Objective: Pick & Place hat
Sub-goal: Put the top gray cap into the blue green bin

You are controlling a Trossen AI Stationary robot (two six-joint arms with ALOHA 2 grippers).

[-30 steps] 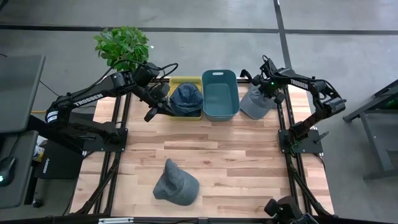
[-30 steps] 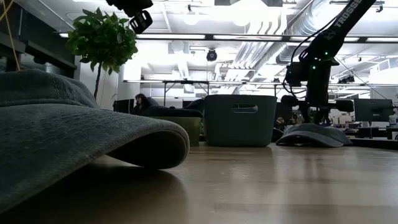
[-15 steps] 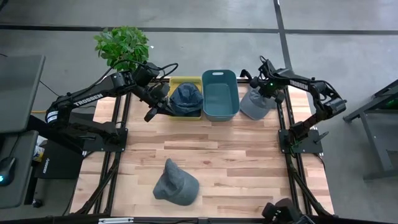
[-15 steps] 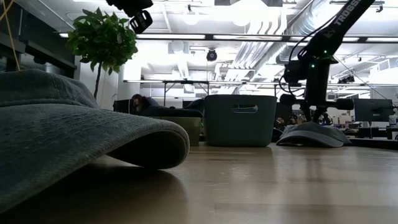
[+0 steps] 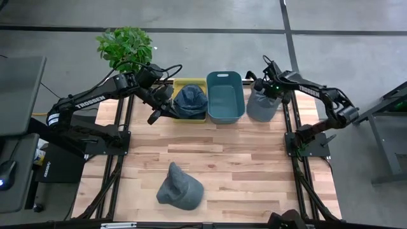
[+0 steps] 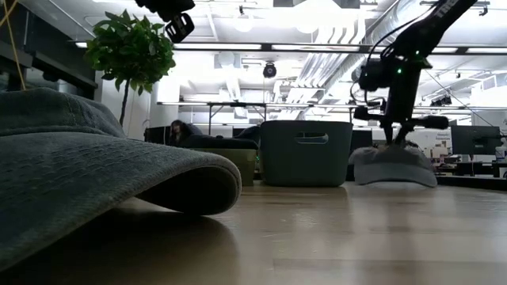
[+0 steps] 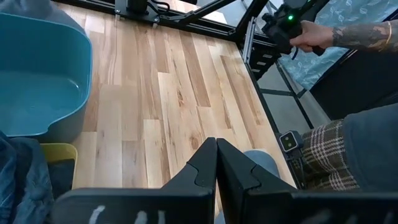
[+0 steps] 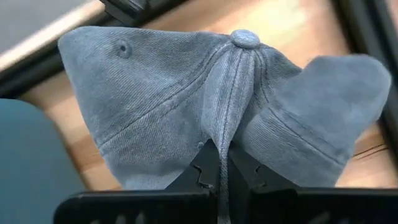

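A grey cap (image 5: 261,105) rests at the table's far right corner, its lower edge still on the wood in the low view (image 6: 394,165). My right gripper (image 5: 267,89) is shut on its crown; the right wrist view shows the cap's top button (image 8: 245,38). A dark blue cap (image 5: 190,100) lies in the yellow bin (image 5: 180,83). A teal bin (image 5: 224,97) stands between them. Another grey cap (image 5: 180,187) rests on the near middle of the table, brim down (image 6: 119,178). My left gripper (image 5: 157,112) hovers shut beside the yellow bin's left side (image 7: 216,163). My right gripper pinches a raised fold of the grey cap's crown (image 8: 222,134), just below the top button, between its two fingers. It comes from above, pointing down. The cap is pulled up below the fingers, but its lower edge still rests on the table, its sides drooping.
A potted plant (image 5: 125,46) stands beyond the table's far left corner. Black frame rails (image 5: 289,127) run along both table sides. A person's tattooed hand (image 7: 323,38) and plaid shorts show past the table in the left wrist view. Bare wood lies mid-table (image 5: 216,149).
My right gripper has risen with the grey cap and shifted slightly toward the teal bin. The cap, flat on the table a second ago, now is bunched upward, its lower edge still on the wood.
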